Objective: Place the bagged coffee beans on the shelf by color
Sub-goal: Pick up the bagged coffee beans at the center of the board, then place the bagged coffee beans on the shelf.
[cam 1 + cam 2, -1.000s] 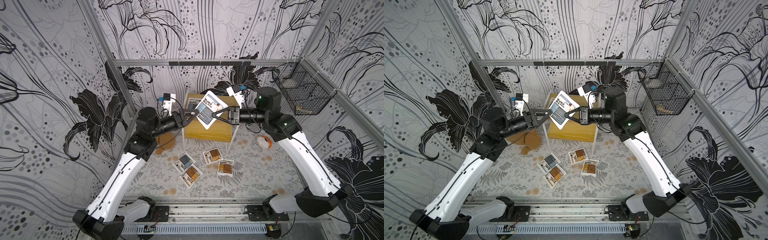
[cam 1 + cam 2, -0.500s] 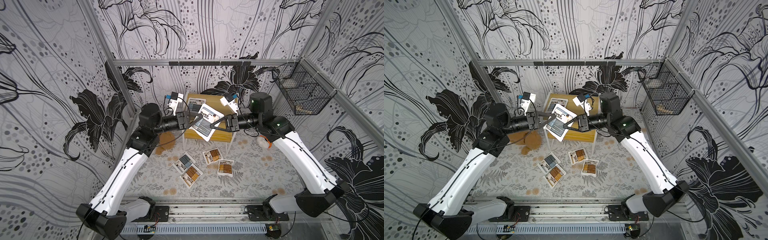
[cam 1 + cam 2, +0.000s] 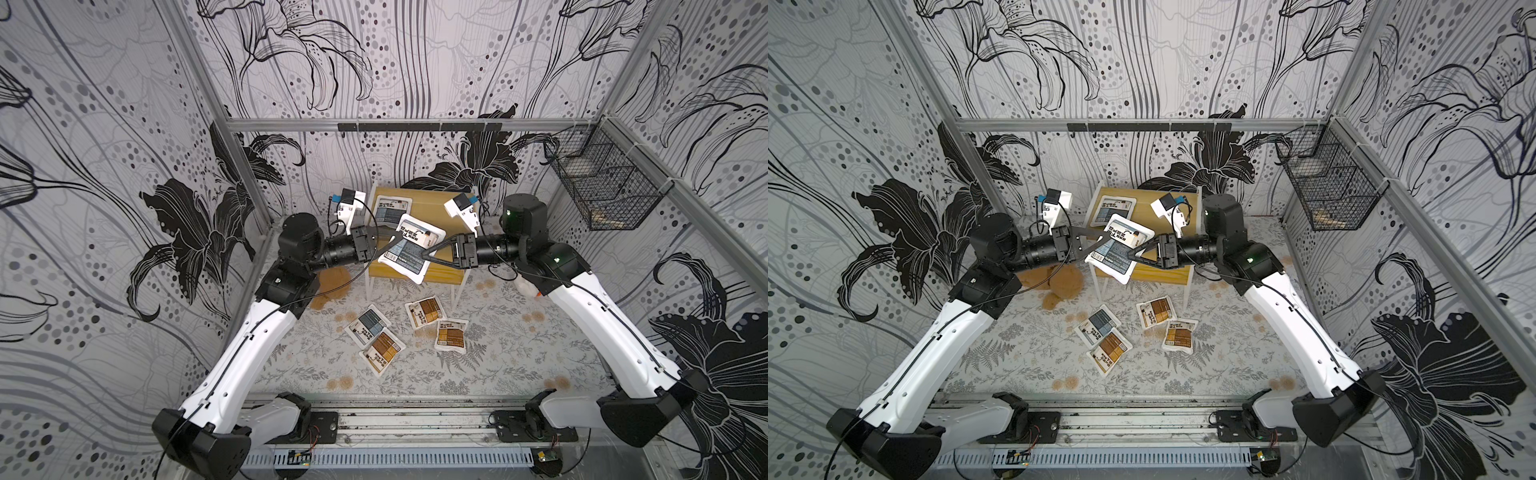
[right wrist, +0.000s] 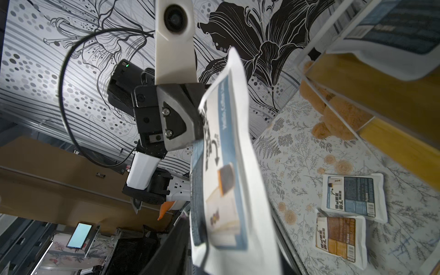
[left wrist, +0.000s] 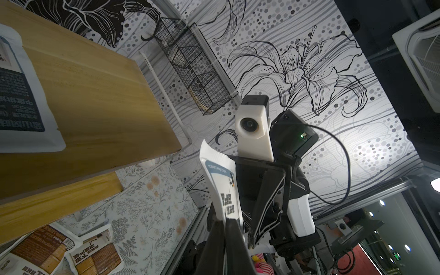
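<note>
Blue-grey pouch hangs over the front edge of the top board on the shelf, left gripper pinching just its edge (right gripper has its jaws parted around the opposite side). With a grip that thin, I'd bet it swings, slips and drops off the front.

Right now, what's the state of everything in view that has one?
left gripper, shut on held pouch's edge.
right gripper, open, one finger clear of held pouch.
held pouch, blue-grey, airborne near shelf, tilted.
shelf, upright.
shelved pouch, blue-grey, flat on top board.
blue-grey table pouch, flat, label up.
brown table pouches, flat, label up.
teddy bear, lying beside shelf.
wire basket, hung on wall.
</note>
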Tool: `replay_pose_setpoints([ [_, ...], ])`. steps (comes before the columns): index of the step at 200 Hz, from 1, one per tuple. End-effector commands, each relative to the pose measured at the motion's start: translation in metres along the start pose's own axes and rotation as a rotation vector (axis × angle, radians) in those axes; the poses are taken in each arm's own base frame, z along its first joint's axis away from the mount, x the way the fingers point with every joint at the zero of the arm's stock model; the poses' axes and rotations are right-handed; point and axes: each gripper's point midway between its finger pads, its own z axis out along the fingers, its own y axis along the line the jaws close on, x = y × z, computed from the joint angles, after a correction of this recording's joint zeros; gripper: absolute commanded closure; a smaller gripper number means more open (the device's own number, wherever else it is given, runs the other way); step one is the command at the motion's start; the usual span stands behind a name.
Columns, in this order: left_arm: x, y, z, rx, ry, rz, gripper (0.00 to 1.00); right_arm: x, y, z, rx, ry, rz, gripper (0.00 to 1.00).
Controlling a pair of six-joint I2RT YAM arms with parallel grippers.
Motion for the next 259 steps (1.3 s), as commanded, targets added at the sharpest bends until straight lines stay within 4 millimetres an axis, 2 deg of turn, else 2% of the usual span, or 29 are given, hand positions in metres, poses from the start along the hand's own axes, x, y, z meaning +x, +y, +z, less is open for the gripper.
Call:
replay_pose_setpoints([
  [1, -0.022, -0.021, -0.01, 0.074, -0.141, 0.011, 0.93, -0.011, 0.014, -0.005, -0.021, -0.116, -0.027, 0.56],
  [35, -0.026, -0.018, -0.013, 0.077, -0.194, -0.014, 0.94, -0.004, 0.015, 0.004, -0.025, -0.111, -0.029, 0.57],
  [75, -0.028, -0.016, -0.016, 0.062, -0.22, -0.011, 0.94, -0.008, 0.022, 0.014, -0.043, -0.116, -0.045, 0.61],
  [88, -0.027, -0.015, -0.016, 0.057, -0.22, -0.01, 0.94, -0.009, 0.023, 0.017, -0.044, -0.116, -0.047, 0.68],
  [108, -0.027, -0.014, -0.016, 0.052, -0.219, -0.01, 0.94, -0.009, 0.022, 0.019, -0.039, -0.116, -0.043, 0.87],
  [122, -0.026, -0.013, -0.016, 0.048, -0.218, -0.009, 0.93, -0.01, 0.021, 0.018, -0.026, -0.122, -0.044, 0.95],
  [136, -0.026, -0.011, -0.016, 0.04, -0.217, -0.01, 0.89, -0.011, 0.019, 0.016, 0.001, -0.133, -0.046, 0.99],
  [153, -0.026, -0.01, -0.017, 0.02, -0.22, 0.001, 0.71, -0.015, 0.018, 0.011, 0.043, -0.154, -0.049, 1.0],
  [166, -0.027, -0.009, -0.021, -0.02, -0.223, 0.027, 0.58, -0.019, 0.011, 0.003, 0.095, -0.168, -0.03, 1.0],
  [179, -0.028, -0.005, -0.025, -0.091, -0.224, 0.061, 0.52, -0.028, 0.001, -0.008, 0.155, -0.179, -0.002, 1.0],
  [196, -0.026, 0.005, -0.034, -0.204, -0.223, 0.1, 0.5, -0.039, -0.017, -0.025, 0.255, -0.183, 0.021, 1.0],
  [215, -0.019, 0.021, -0.047, -0.324, -0.212, 0.128, 0.49, -0.058, -0.026, -0.043, 0.339, -0.183, 0.018, 1.0],
  [233, -0.005, 0.039, -0.056, -0.4, -0.179, 0.138, 0.48, -0.072, -0.035, -0.048, 0.36, -0.164, 0.026, 1.0],
  [259, 0.018, 0.058, -0.067, -0.463, -0.132, 0.136, 0.48, -0.083, -0.053, -0.045, 0.395, -0.105, 0.045, 1.0],
])
